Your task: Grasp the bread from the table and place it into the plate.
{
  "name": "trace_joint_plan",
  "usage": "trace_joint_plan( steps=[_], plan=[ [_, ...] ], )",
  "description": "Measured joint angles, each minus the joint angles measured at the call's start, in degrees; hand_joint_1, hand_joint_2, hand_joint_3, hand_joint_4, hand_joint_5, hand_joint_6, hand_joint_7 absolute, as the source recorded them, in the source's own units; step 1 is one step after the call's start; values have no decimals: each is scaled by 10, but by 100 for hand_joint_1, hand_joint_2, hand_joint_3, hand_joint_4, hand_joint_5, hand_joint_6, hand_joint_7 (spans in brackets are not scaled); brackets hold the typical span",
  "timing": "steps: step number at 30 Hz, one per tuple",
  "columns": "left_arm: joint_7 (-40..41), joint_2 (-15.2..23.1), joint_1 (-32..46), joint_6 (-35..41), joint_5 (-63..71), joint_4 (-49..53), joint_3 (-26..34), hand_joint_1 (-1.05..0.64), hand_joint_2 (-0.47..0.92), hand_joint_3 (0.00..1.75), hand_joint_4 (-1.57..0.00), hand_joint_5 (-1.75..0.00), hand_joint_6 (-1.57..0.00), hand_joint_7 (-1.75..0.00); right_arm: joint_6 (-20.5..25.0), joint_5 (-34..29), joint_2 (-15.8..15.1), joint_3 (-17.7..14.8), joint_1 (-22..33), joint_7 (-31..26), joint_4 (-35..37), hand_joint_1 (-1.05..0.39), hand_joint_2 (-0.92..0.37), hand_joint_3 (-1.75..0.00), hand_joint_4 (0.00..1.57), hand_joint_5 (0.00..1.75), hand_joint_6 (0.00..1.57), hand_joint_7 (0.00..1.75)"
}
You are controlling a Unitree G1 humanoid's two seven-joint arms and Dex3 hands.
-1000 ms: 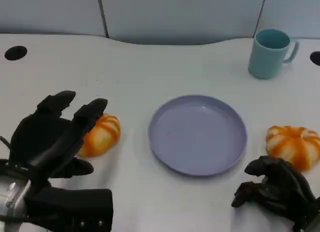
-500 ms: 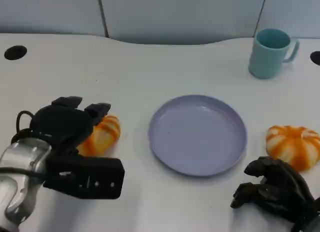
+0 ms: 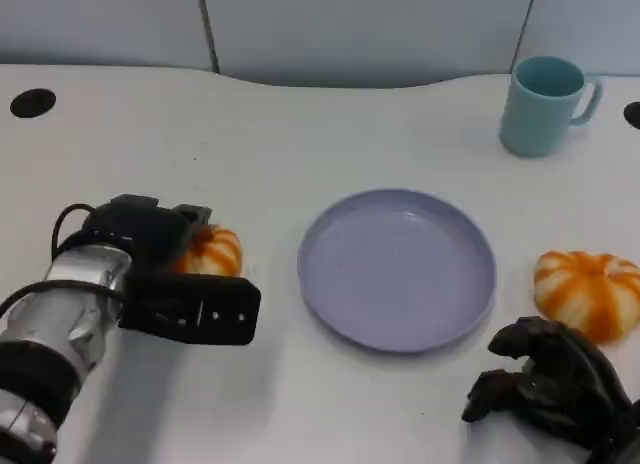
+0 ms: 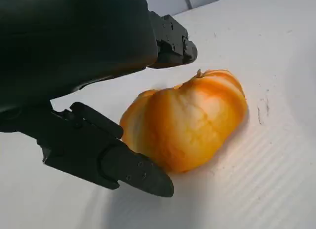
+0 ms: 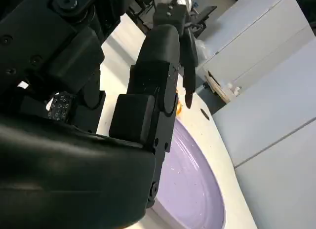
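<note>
The left hand [image 3: 150, 239] cups its parted fingers around a pumpkin-shaped bread [image 3: 208, 252] on the table [image 3: 300, 134], not yet clamped, positioned for lifting toward the lavender plate [image 3: 397, 269] nearby. The right hand [image 3: 550, 384] is open, holding nothing.

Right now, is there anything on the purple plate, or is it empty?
Empty. The plate shows only its bare purple surface in the head view; one bread lies on the table by the left hand, another bread to the plate's right.
</note>
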Motion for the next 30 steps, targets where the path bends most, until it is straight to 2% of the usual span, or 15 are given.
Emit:
trace_joint_plan(
  steps=[6, 13, 15, 17, 18, 19, 20, 21, 22, 23, 24, 27, 30],
  plan=[
    [27, -30, -47, -29, -44, 119, -7, -38, 75, 1, -12, -8, -18, -3, 5, 1, 0, 2, 9, -1, -14, -105, -37, 0, 157, 35, 157, 16],
    [81, -36, -52, -69, -67, 154, -21, -25, 83, 2, -33, -18, -35, -8, 11, 1, 2, 6, 23, -5, -32, -105, -36, 0, 157, 36, 157, 17],
    [88, -36, -52, -77, -72, 158, -24, -21, 86, 3, -45, -25, -48, -14, 16, 2, 1, 7, 26, -6, -37, -105, -36, 0, 157, 36, 157, 17],
    [98, -37, -52, -81, -76, 161, -26, -20, 88, 3, -49, -28, -53, -15, 21, 3, 1, 7, 27, -6, -39, -105, -36, 0, 157, 36, 157, 17],
    [101, -37, -52, -82, -78, 161, -28, -22, 90, 7, -67, -51, -76, -22, 23, 3, 0, 7, 27, -6, -40, -105, -36, 0, 157, 36, 157, 17],
    [109, -37, -52, -84, -78, 162, -30, -23, 91, 8, -71, -60, -84, -23, 25, 3, 0, 8, 27, -6, -41, -105, -36, 0, 157, 36, 157, 17],
    [122, -37, -51, -86, -78, 162, -32, -23, 92, 7, -81, -86, -98, -27, 26, 3, 0, 8, 27, -6, -42, -105, -36, 0, 157, 36, 157, 17],
    [141, -37, -49, -90, -78, 163, -33, -24, 92, 13, -84, -131, -100, -60, 26, 3, 0, 8, 28, -6, -44, -105, -36, 0, 157, 36, 157, 17],
    [168, -37, -43, -94, -77, 164, -35, -24, 92, 16, -85, -152, -89, -99, 26, 3, 0, 9, 29, -6, -46, -105, -36, 0, 157, 36, 157, 17],
    [200, -36, -36, -100, -76, 164, -37, -23, 92, 28, -88, -165, -75, -143, 26, 3, 0, 9, 30, -6, -46, -105, -36, 0, 157, 36, 157, 17],
    [231, -36, -30, -106, -74, 164, -41, -23, 92, 40, -90, -170, -71, -159, 26, 3, -1, 9, 30, -6, -47, -105, -36, 0, 157, 36, 157, 16],
    [313, -34, -11, -118, -70, 168, -49, -23, 92, 55, -85, -174, -61, -173, 27, 4, -1, 9, 30, -6, -47, -105, -37, 0, 157, 36, 157, 16],
    [349, -34, -3, -117, -70, 175, -55, -27, 92, 54, -80, -175, -55, -174, 27, 4, -3, 9, 31, -6, -47, -105, -37, 0, 157, 36, 157, 16]
  ],
)
